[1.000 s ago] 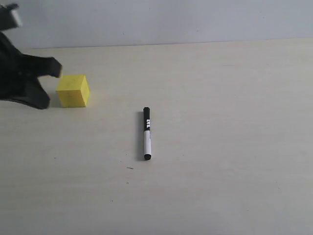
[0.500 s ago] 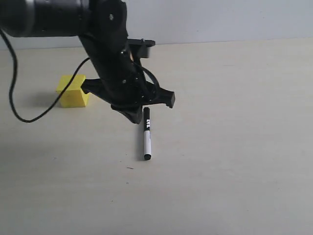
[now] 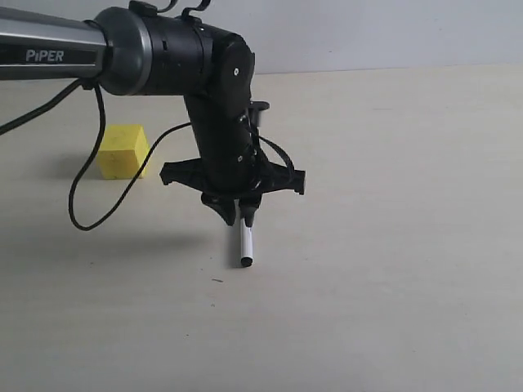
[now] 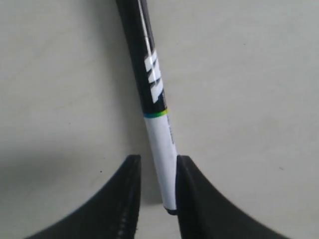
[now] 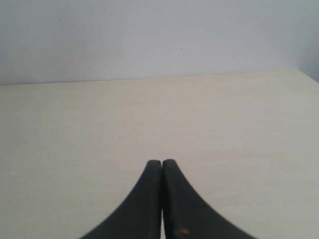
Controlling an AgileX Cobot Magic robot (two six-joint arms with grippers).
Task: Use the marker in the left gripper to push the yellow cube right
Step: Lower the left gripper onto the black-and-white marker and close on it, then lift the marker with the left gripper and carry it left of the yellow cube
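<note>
The marker [image 3: 245, 246] lies flat on the table; only its white barrel and black end stick out below my left gripper [image 3: 239, 215], which hides the cap. In the left wrist view the marker [image 4: 158, 134] runs between the jaws of the left gripper [image 4: 158, 159]. Neither jaw touches the barrel; the gripper is partly open and still above it. The yellow cube [image 3: 122, 152] sits to the far left, well apart from the gripper. My right gripper [image 5: 162, 162] is shut on nothing above bare table.
The grey arm lettered "PIPER" [image 3: 53, 55] reaches in from the upper left, and its black cable [image 3: 82, 214] hangs in a loop in front of the cube. The table's far edge meets a pale wall [image 3: 368, 33].
The left arm swung in from the far left, past the cube, and came down over the marker's capped half. The marker and the cube have not moved.
</note>
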